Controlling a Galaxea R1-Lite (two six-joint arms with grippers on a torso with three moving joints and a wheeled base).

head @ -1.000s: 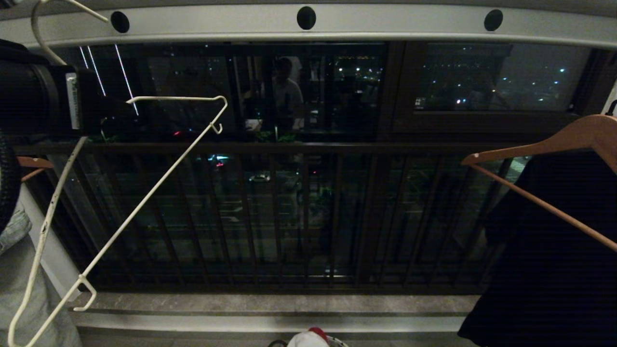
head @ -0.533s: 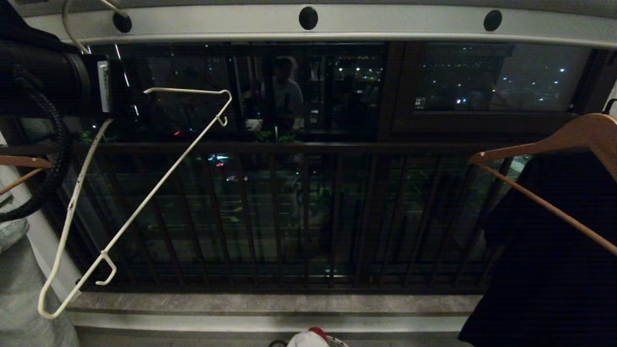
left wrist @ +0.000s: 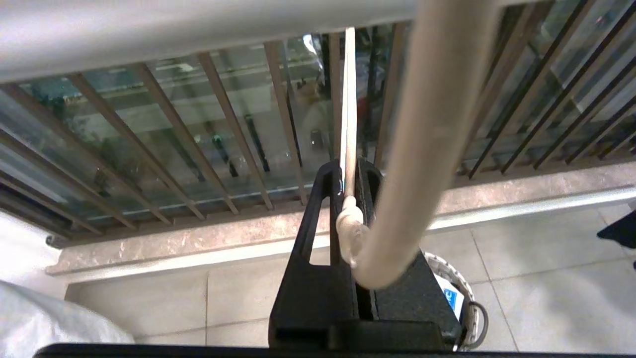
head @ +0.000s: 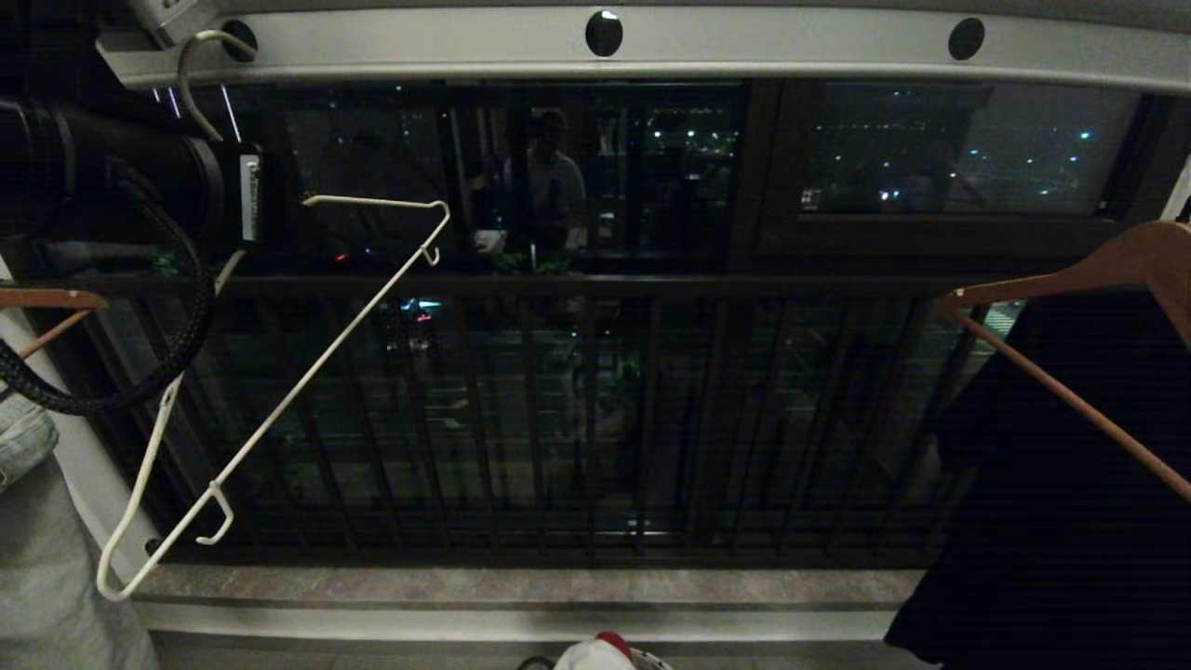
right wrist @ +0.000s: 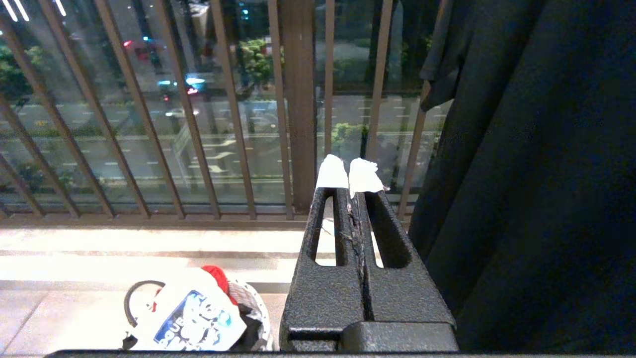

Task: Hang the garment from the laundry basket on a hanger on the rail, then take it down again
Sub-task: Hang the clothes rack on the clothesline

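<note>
The white wire hanger (head: 307, 372) hangs tilted below the pale grey rail (head: 763, 51). Its hook (head: 191, 70) curls up to the rail's leftmost hole (head: 240, 28); whether the tip is through it I cannot tell. My left arm (head: 121, 177) reaches in from the left, and my left gripper (left wrist: 349, 171) is shut on the hanger's wire (left wrist: 349, 99) just past the twisted neck. The white garment (right wrist: 189, 313) with its blue graphic lies in the laundry basket (right wrist: 251, 311) on the floor below. My right gripper (right wrist: 348, 179) is shut on nothing, low beside the black garment.
A brown wooden hanger (head: 1051, 270) hangs in front of a large black garment (head: 1070, 484) at the right. Another wooden hanger's end (head: 46, 298) and grey cloth (head: 46, 577) sit at the far left. The dark balcony railing (head: 558, 284) and stone ledge (head: 521, 586) run behind.
My left arm has carried the hanger to the right. Its hook has come from left of the rail's leftmost hole to right at that hole. The right arm has stayed still.
</note>
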